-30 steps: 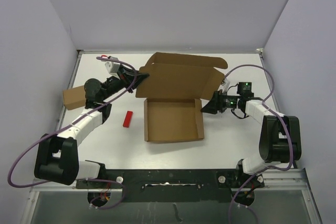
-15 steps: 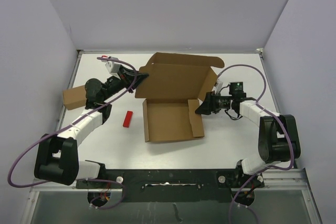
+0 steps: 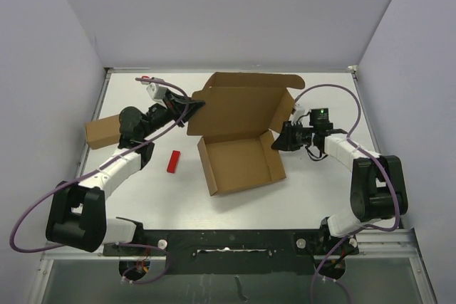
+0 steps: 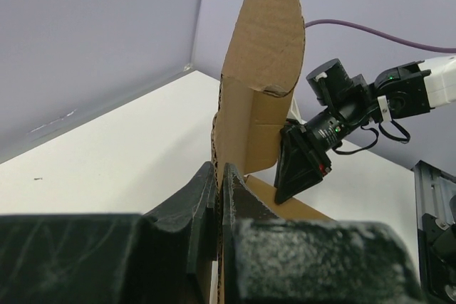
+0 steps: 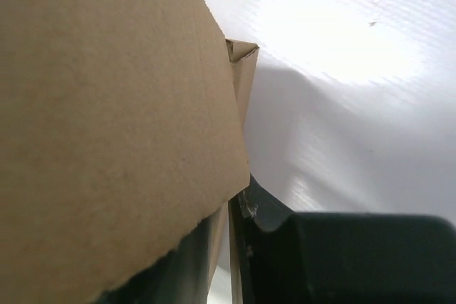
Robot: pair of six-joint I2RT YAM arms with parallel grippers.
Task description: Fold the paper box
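Note:
The paper box (image 3: 241, 165) lies open mid-table, its shallow tray turned slightly askew and its big lid (image 3: 242, 108) standing up behind. My left gripper (image 3: 194, 103) is shut on the lid's left flap; in the left wrist view the cardboard flap (image 4: 256, 69) rises upright from between the pressed fingers (image 4: 203, 190). My right gripper (image 3: 279, 138) sits at the tray's right wall. Seen from the right wrist, a thin cardboard edge runs between its nearly closed fingers (image 5: 263, 240), and the brown panel (image 5: 107, 105) fills the left of that view.
A much smaller brown cardboard box (image 3: 102, 132) lies at the left edge beside the left arm. A small red block (image 3: 173, 161) rests on the white table (image 3: 320, 190) left of the tray. Purple cables loop over both arms.
The right gripper moved left onto the tray's right wall and closed on it. The tray swung, its near end shifting right. The left gripper kept its hold on the lid flap.

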